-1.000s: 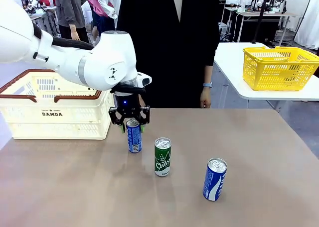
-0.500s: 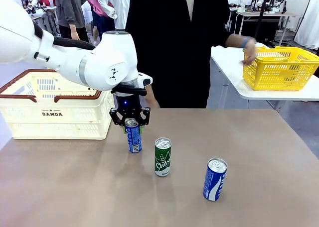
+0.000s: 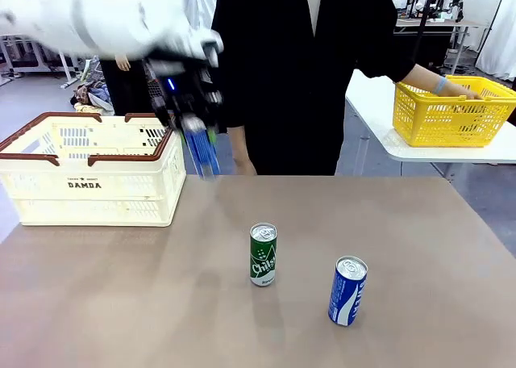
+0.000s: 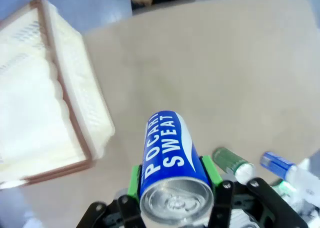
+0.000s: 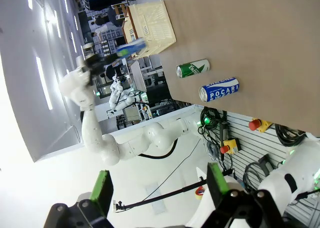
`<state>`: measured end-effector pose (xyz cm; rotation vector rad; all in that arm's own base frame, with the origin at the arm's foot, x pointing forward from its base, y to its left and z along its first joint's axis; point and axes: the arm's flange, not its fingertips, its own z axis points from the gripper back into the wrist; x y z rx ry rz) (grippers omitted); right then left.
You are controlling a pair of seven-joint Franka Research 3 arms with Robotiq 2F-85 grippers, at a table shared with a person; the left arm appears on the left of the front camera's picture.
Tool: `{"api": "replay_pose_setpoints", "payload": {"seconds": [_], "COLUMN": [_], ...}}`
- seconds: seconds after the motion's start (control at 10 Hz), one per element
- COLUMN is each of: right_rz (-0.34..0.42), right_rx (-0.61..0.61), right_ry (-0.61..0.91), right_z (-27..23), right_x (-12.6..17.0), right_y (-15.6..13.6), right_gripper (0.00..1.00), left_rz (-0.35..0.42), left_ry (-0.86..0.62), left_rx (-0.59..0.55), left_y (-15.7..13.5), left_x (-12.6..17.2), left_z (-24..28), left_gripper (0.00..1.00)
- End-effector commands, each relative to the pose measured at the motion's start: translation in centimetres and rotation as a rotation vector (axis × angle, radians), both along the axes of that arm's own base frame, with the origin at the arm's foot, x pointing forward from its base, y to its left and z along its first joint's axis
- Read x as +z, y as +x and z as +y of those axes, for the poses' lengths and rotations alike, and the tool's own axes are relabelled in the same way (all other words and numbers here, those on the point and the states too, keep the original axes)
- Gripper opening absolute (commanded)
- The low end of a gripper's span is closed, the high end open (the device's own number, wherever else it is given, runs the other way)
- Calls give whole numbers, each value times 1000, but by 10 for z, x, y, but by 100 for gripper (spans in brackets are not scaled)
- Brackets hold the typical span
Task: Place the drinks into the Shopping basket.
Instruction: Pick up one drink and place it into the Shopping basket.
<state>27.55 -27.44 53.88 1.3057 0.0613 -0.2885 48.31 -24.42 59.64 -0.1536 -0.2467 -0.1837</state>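
- The left gripper [image 3: 193, 127] is clamped on a blue can [image 3: 201, 150], green pads on either side just under its silver top; the can is in the air, well above the table [image 3: 403, 223].
- The can's long axis runs in line with the fingers, close to upright with a slight tilt; the front view blurs it.
- The basket [image 3: 48, 158] lies at 9 o'clock from the held can, with its near rim just beside the can and a little lower. By my reading, the next move is a short carry that way, over the rim.
- What shows of the basket's inside looks bare, though it is blurred.
- The right gripper [image 5: 160, 185] has its jaws apart, holds nothing and is well away, so the left arm is the nearer one.
- A green can [image 3: 263, 255] stands on the table at 5 o'clock from the held can, and a second blue can [image 3: 347, 290] stands beyond it.
- The yellow basket [image 3: 435, 122] is at 3 o'clock with a person's hand [image 3: 463, 89] at it; I cannot tell its contents.
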Motion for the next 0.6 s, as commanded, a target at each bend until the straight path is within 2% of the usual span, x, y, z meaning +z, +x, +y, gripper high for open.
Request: {"api": "replay_pose_setpoints", "payload": {"seconds": [0.0, 0.1, 0.2, 0.3, 0.4, 0.5], "right_rz": [8, 8, 8, 8, 8, 8], "right_rx": [1, 1, 1, 1, 1, 1], "right_ry": [7, 7, 7, 7, 7, 7], "right_z": [1, 1, 1, 1, 1, 1], "right_x": [4, 4, 4, 4, 4, 4], "right_y": [0, 0, 0, 0, 0, 0], "right_gripper": [100, 100, 100, 100, 100, 100], "left_rz": [-81, -92, -35, 111, 128, 160], "left_ry": [-3, -42, -89, -146, -131, -136], "left_rx": [-5, -57, -79, -146, -41, -5], "left_y": [36, 49, 64, 73, 82, 87], "left_x": [66, 85, 93, 85, 61, 33], "left_z": [43, 68, 94, 118, 141, 157], "left_gripper": [0, 0, 0, 0, 0, 0]}}
